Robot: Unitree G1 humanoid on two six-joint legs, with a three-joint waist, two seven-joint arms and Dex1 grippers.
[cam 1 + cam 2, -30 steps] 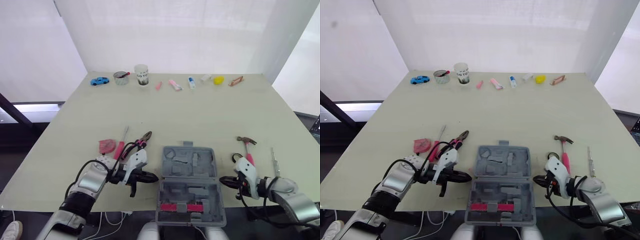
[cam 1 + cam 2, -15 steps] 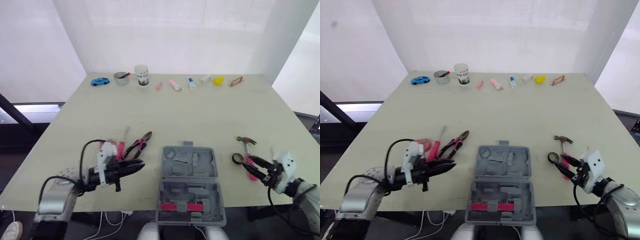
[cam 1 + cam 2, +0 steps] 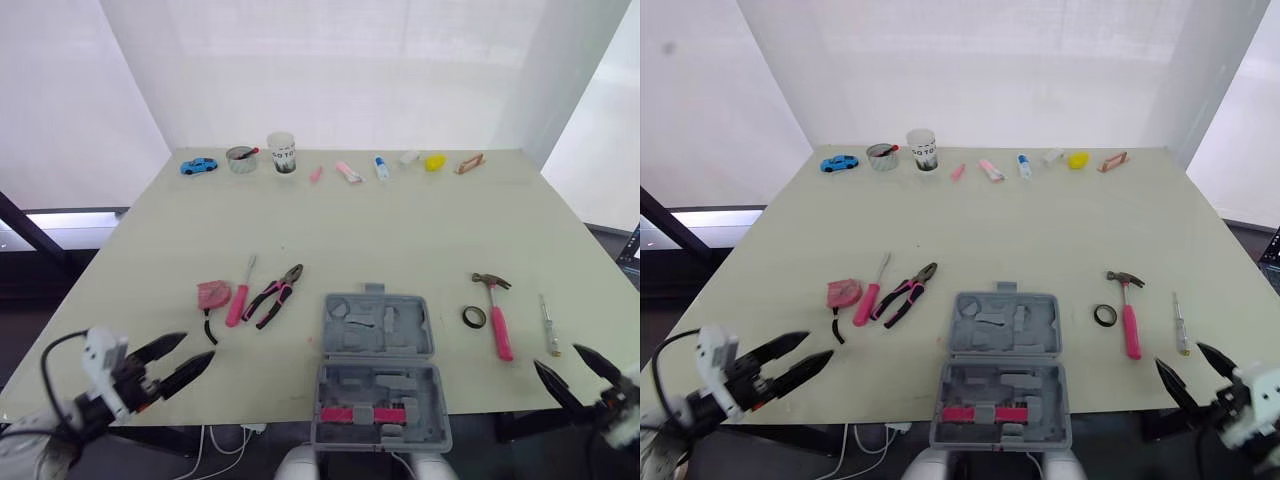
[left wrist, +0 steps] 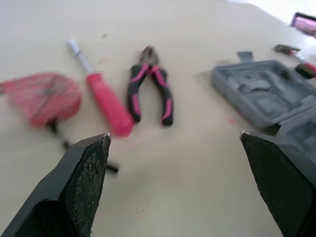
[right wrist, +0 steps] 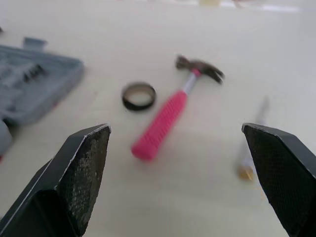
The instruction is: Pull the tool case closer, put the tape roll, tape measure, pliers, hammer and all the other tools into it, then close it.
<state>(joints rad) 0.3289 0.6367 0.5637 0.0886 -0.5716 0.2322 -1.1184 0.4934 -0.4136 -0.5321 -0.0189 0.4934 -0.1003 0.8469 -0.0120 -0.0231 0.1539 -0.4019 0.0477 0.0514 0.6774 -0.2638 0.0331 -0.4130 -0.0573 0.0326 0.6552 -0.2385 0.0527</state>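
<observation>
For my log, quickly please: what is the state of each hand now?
Left hand: open, holding nothing.
Right hand: open, holding nothing.

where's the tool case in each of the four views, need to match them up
Left eye view: tool case open at bottom centre, between pliers and hammer.
Right eye view: tool case between the same tools.
Left wrist view: tool case to the right of the pliers.
Right wrist view: tool case across the tape roll from the hammer.
Shared landmark: the latch tab on the lid's far edge.
</observation>
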